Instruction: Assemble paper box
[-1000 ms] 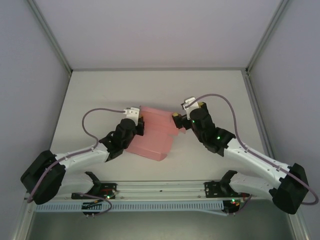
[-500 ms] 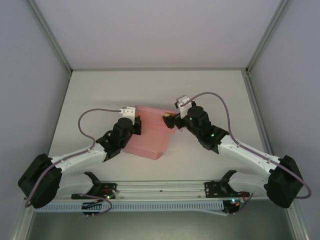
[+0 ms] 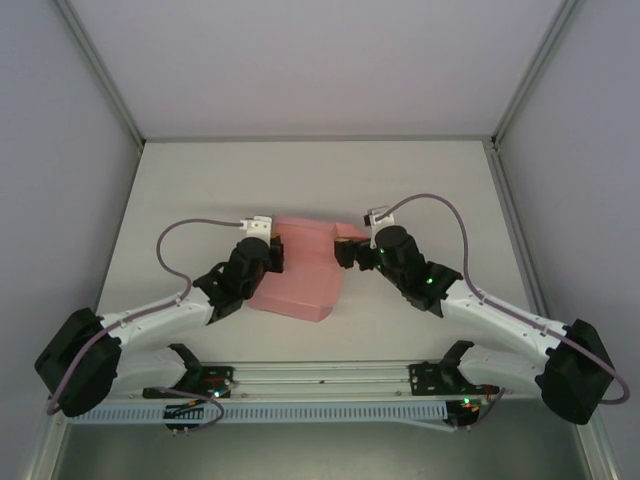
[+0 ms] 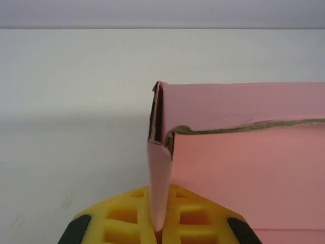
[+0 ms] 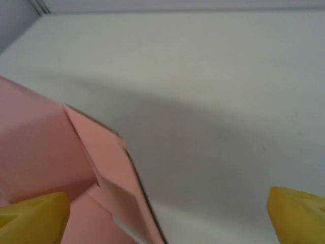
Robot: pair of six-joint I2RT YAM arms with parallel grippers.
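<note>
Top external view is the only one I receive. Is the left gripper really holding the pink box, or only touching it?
Observer: Holding it. In the left wrist view the left gripper pinches one thin upright flap of the paper box between its yellow pads.
Operator: And the right gripper, is it shut on something?
Observer: No. In the right wrist view the right gripper is wide open. A corner of the box lies between its fingers, closer to one of them, and is not pinched.
</note>
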